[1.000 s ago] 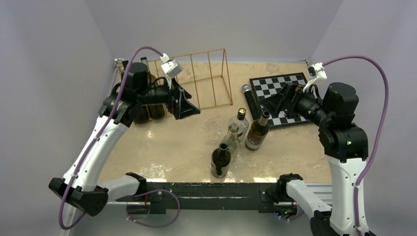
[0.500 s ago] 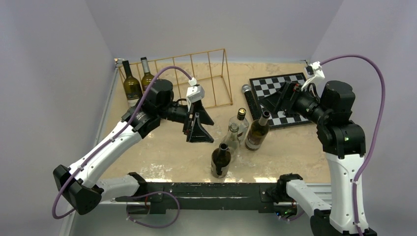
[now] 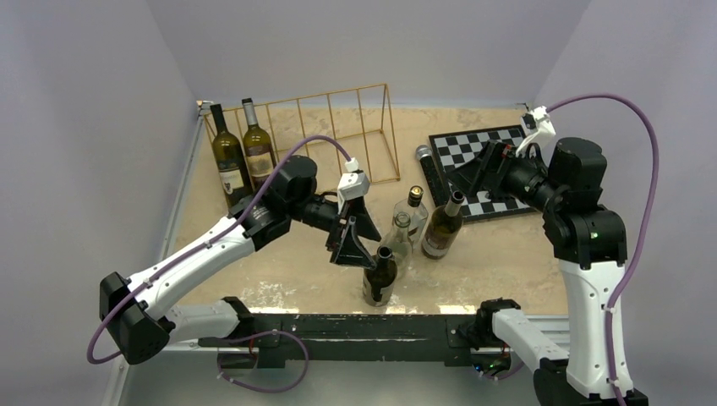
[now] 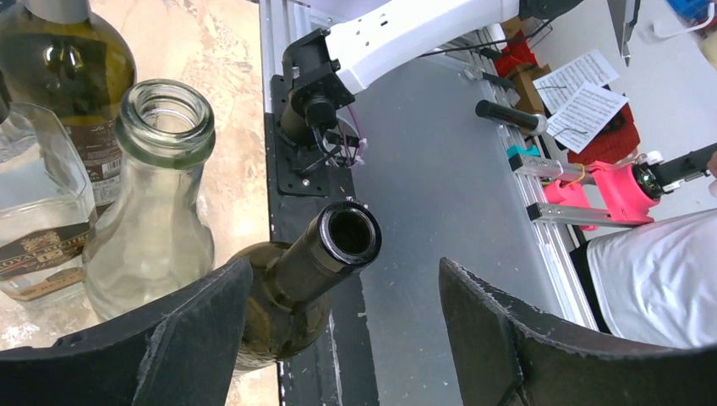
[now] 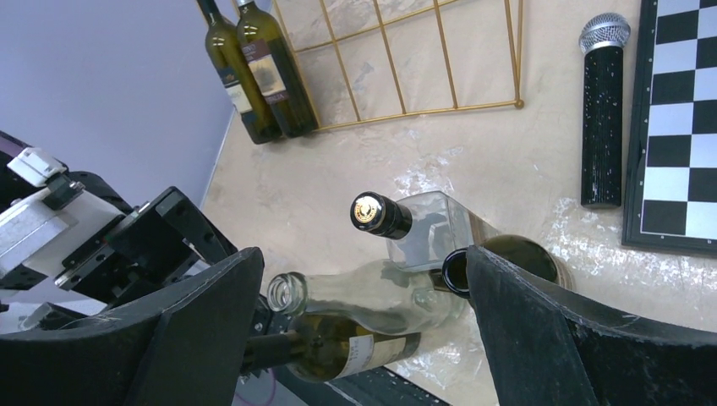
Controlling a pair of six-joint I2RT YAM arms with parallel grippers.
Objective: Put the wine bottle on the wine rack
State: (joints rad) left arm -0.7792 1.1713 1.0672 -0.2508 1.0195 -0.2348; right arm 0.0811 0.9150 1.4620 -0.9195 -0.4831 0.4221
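Observation:
The gold wire wine rack [image 3: 338, 135] stands at the back of the table, with two wine bottles [image 3: 243, 156] lying at its left end. Several bottles stand in the middle: a dark brown open bottle [image 3: 380, 275], a clear bottle [image 3: 399, 237], a square clear bottle with a black cap [image 3: 414, 207] and a green labelled wine bottle [image 3: 441, 227]. My left gripper [image 3: 357, 236] is open. In the left wrist view the brown bottle's neck [image 4: 342, 241] lies between the jaws [image 4: 345, 264], close to the left finger. My right gripper [image 3: 478, 173] is open and empty above the chessboard.
A black-and-white chessboard [image 3: 486, 169] lies at the back right, with a black microphone [image 3: 423, 156] along its left side. The right wrist view shows the rack [image 5: 406, 68], the microphone [image 5: 604, 118] and the bottle cluster [image 5: 380, 296] below. The black rail [image 3: 372, 326] runs along the near edge.
My left arm has swung from the rack's left end to the right and nearer, down beside the brown bottle. The two bottles at the rack now show. The right arm has barely moved.

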